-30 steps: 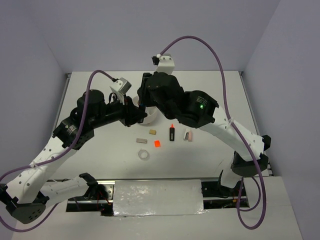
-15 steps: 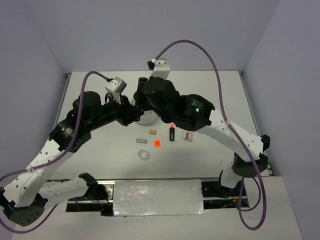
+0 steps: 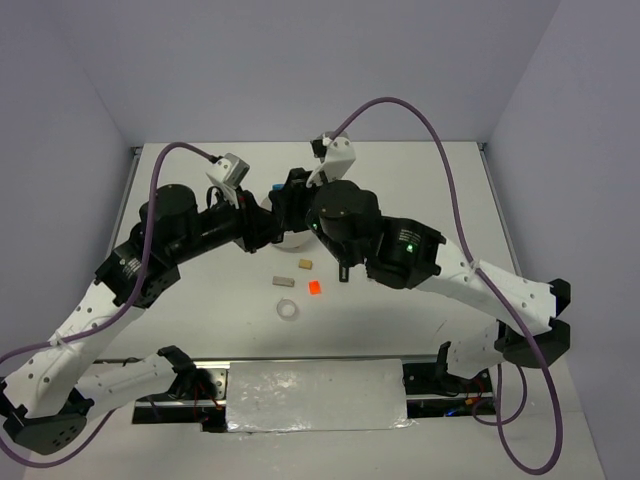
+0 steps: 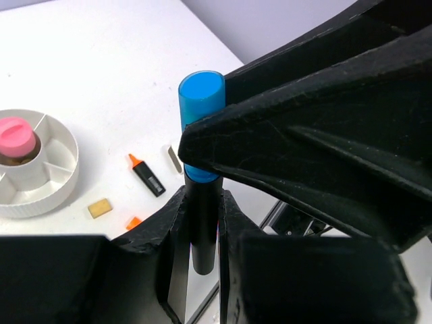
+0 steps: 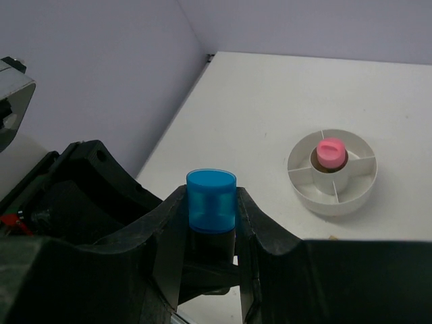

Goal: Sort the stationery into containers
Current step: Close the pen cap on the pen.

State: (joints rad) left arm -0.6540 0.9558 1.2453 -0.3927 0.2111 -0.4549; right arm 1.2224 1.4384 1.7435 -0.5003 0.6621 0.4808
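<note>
A black marker with a blue cap (image 4: 201,106) is held in the air between both grippers. My left gripper (image 4: 202,202) is shut on its black body. My right gripper (image 5: 211,209) is shut on its blue cap (image 5: 211,200). In the top view the cap (image 3: 276,186) shows between the two wrists. The round white divided tub (image 5: 300,182) holds a pink tube (image 5: 331,152) in its centre; it also shows in the left wrist view (image 4: 40,196). On the table lie an orange-capped marker (image 4: 146,177), a tan eraser (image 3: 304,264), an orange square (image 3: 314,287) and a clear tape ring (image 3: 288,310).
A second eraser (image 3: 283,281) lies left of the orange square. The arms cross over the tub in the top view and hide most of it. The right forearm (image 3: 440,262) hangs over the table's right middle. The back wall is close behind.
The right arm has swung, its elbow and forearm moving down and right and now covering the item right of the orange-capped marker. The blue cap has come into view between the wrists.
</note>
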